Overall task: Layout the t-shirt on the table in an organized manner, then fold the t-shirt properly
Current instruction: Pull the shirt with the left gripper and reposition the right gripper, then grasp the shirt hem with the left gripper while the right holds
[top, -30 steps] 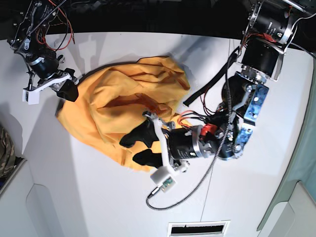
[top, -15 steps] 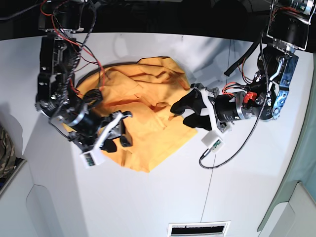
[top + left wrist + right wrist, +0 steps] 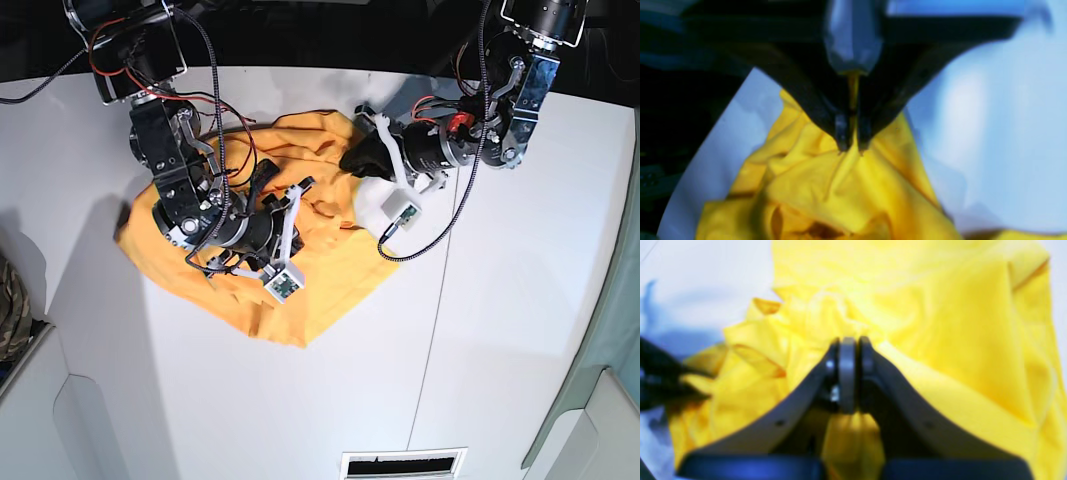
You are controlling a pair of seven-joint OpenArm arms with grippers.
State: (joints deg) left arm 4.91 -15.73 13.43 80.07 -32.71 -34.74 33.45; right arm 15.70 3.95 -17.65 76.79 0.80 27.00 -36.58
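Note:
The orange-yellow t-shirt (image 3: 240,290) lies crumpled on the white table (image 3: 500,330). My left gripper (image 3: 350,160) is at the shirt's far right edge. In the left wrist view this gripper (image 3: 850,146) is shut on a pinched fold of the t-shirt (image 3: 840,186). My right gripper (image 3: 303,203) rests over the shirt's middle. In the right wrist view this gripper (image 3: 847,343) is shut, with bunched t-shirt cloth (image 3: 940,340) at its tips and more cloth showing between the fingers behind them. The shirt's tag and black mark are hidden.
A camouflage cloth (image 3: 8,305) sits at the left edge above a grey bin (image 3: 25,400). A thin dark seam (image 3: 430,330) runs down the table right of the shirt. A vent slot (image 3: 400,463) lies at the front edge. Loose cables hang from both arms.
The left arm moved from the shirt's near edge up to its far right edge. The right arm swung from the far left corner onto the shirt's middle. Both have closed on cloth.

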